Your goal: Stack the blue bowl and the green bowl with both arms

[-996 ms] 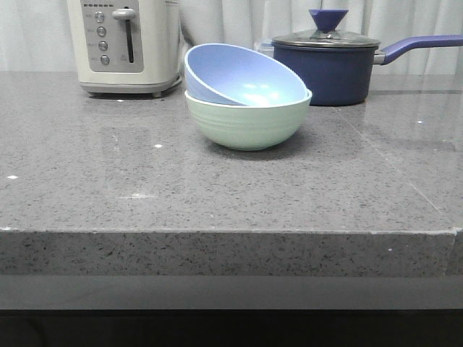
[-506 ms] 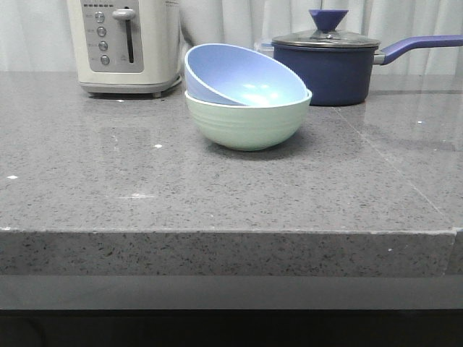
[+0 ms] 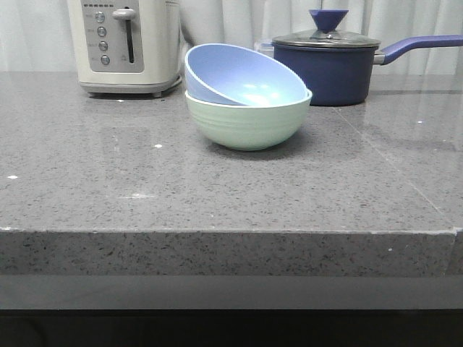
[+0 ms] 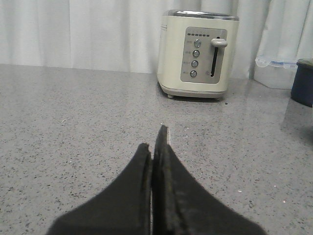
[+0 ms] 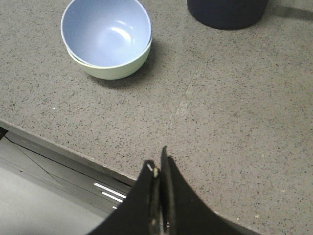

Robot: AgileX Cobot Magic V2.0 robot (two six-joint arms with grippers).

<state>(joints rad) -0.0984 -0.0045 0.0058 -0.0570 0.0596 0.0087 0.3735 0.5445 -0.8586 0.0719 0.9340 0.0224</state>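
Observation:
The blue bowl [image 3: 242,76] sits tilted inside the green bowl [image 3: 247,123] on the grey counter, in front of the saucepan. Both also show in the right wrist view: the blue bowl [image 5: 105,32] nested in the green bowl [image 5: 124,66]. My right gripper [image 5: 159,157] is shut and empty, over the counter's front edge, well away from the bowls. My left gripper [image 4: 153,142] is shut and empty, low over the counter facing the toaster; no bowl shows in its view. Neither arm shows in the front view.
A cream toaster [image 3: 126,45] stands at the back left and also shows in the left wrist view [image 4: 198,54]. A dark navy lidded saucepan [image 3: 325,65] with a long handle stands behind the bowls on the right. The counter's front edge [image 3: 231,233] drops off near me.

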